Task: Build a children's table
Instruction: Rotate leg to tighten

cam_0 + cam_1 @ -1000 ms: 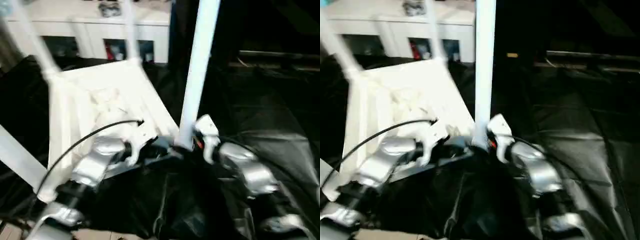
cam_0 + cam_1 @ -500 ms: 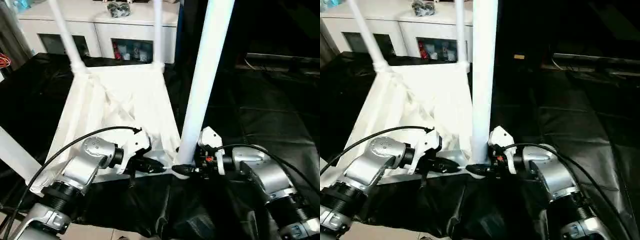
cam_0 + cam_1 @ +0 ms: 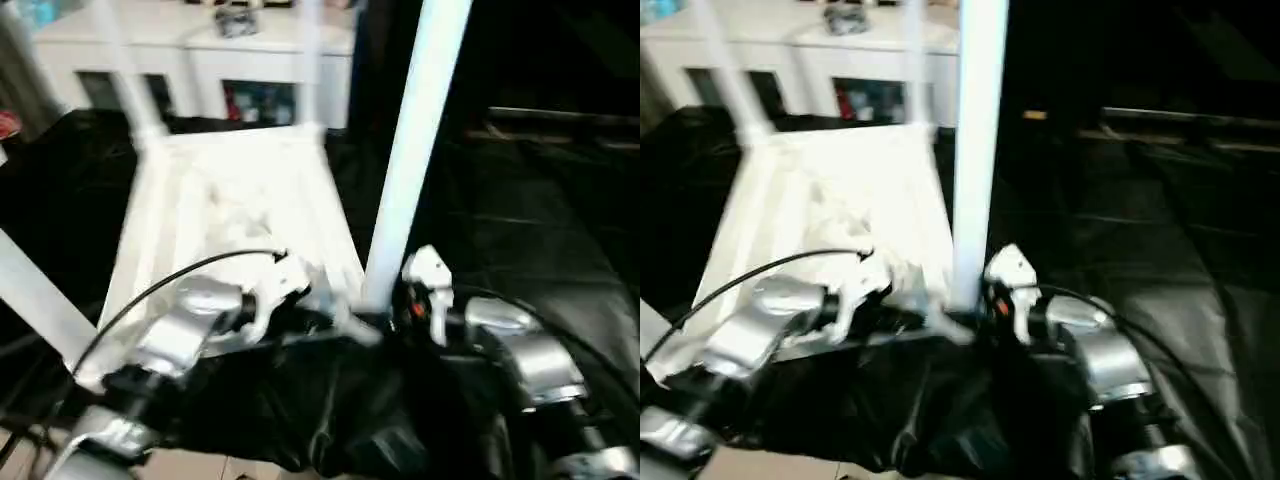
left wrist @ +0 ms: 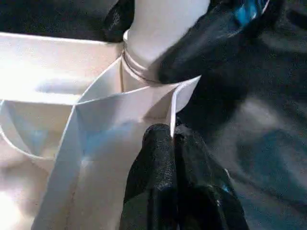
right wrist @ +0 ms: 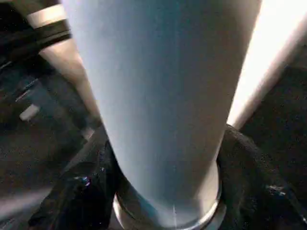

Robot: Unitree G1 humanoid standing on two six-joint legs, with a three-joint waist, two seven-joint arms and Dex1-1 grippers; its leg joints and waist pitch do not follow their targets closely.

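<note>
The children's table (image 3: 230,200) lies upside down on black cloth, its ribbed underside up and its white legs pointing upward. The near right leg (image 3: 410,150) stands in its corner socket (image 4: 144,72). My right gripper (image 3: 385,322) is at the base of this leg, one black finger (image 5: 81,191) on each side and pressed against it. My left gripper (image 4: 171,139) is shut, its tips touching the thin rim of the top just beside that socket. The far legs (image 3: 308,60) and the near left leg (image 3: 40,300) are also in place.
A white cabinet with glass doors (image 3: 200,55) stands behind the table, with small objects (image 3: 232,15) on top. Black cloth (image 3: 520,200) covers the surface to the right and front. A strip of light floor (image 3: 200,465) shows at the near edge.
The head views have swung and blurred as the camera moved. The table and both grippers keep their places at the near right corner.
</note>
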